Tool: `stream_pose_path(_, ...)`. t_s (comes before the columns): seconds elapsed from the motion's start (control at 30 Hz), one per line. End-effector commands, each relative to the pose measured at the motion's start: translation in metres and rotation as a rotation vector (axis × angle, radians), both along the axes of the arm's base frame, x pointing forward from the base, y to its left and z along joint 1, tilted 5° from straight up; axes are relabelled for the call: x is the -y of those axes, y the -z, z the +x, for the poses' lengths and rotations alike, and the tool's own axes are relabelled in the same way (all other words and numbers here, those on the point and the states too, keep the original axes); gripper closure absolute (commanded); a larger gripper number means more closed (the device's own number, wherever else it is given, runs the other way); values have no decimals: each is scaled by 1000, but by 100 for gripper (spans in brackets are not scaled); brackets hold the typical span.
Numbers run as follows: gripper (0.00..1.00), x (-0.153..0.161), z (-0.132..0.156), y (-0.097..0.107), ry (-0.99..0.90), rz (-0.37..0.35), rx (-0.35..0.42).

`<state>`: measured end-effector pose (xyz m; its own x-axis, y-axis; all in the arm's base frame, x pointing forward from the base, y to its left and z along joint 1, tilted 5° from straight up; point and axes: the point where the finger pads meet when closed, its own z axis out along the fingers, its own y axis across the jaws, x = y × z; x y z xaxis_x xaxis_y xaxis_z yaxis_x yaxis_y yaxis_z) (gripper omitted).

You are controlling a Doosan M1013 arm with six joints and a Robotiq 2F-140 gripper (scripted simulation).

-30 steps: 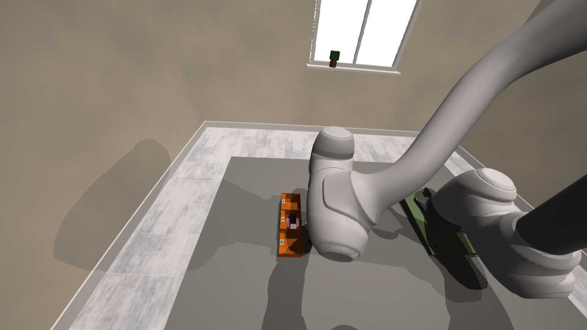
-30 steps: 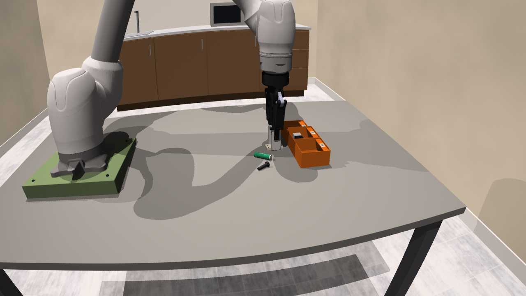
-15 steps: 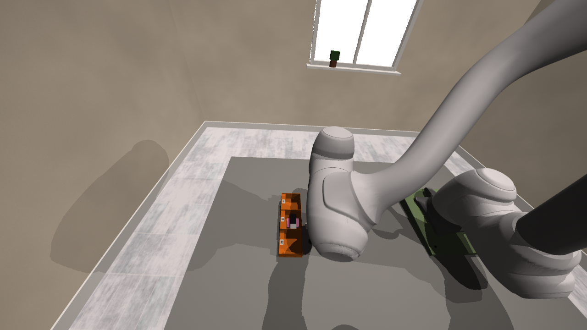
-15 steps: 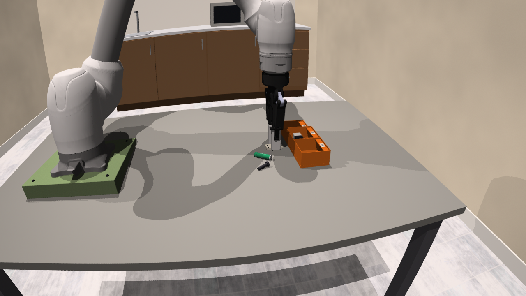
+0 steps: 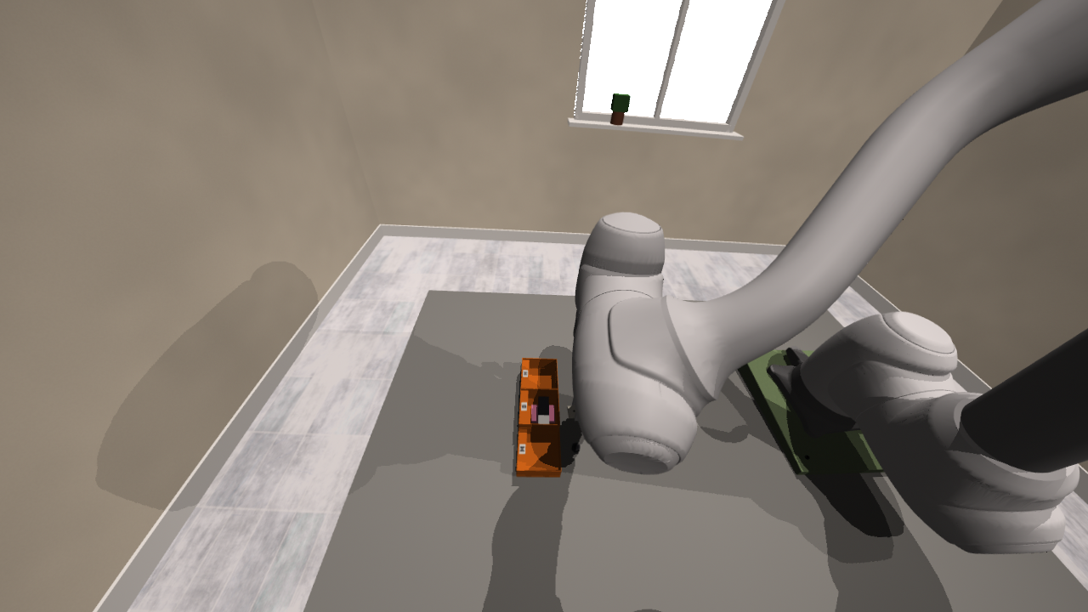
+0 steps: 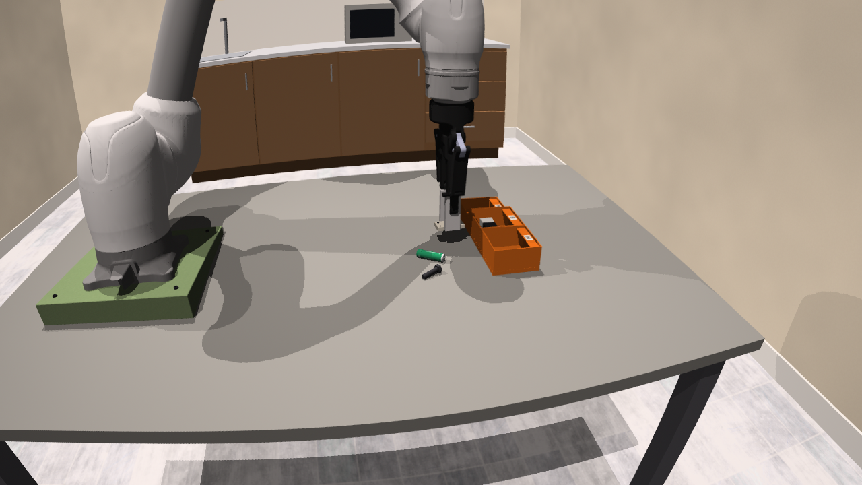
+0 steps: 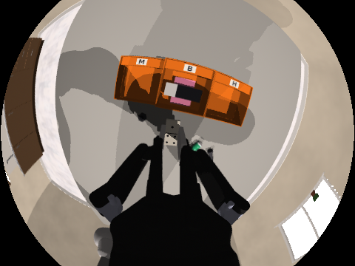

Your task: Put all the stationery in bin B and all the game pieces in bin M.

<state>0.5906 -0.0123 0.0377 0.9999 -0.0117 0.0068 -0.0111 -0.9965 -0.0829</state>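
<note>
From the wrist view, bin M (image 5: 538,471) (image 6: 495,199) (image 7: 126,60) stood leftmost, a small dark piece (image 5: 575,447) (image 7: 142,117) near it on the desk (image 5: 426,532) (image 6: 361,386) (image 7: 92,122). The tool (image 6: 450,228) (image 7: 171,132) was clamped on a domino (image 6: 439,225) (image 7: 171,140), outside the bins. Bin B (image 5: 525,417) (image 6: 504,210) (image 7: 171,63) held a black-and-white block (image 5: 543,406) (image 6: 487,222) (image 7: 181,91) between 2 pink parts (image 5: 534,413) (image 7: 185,81). Then came a green battery (image 6: 430,254) (image 7: 196,146), a black bolt (image 6: 431,271) (image 7: 210,151) and bin H (image 5: 526,364) (image 6: 516,261) (image 7: 223,77).

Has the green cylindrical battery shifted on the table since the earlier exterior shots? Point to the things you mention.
No. The green cylindrical battery (image 6: 430,254) (image 7: 196,146) lies at the same spot relative to the orange bins (image 6: 517,260) (image 7: 141,58).
</note>
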Motion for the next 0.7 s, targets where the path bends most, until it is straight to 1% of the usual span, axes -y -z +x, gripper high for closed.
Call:
stream_pose_path(0.0,87,1,0,-13,0,0,0)
stream_pose_path(0.17,87,2,0,-29,0,0,0)
stream_pose_path(0.67,87,2,0,-29,0,0,0)
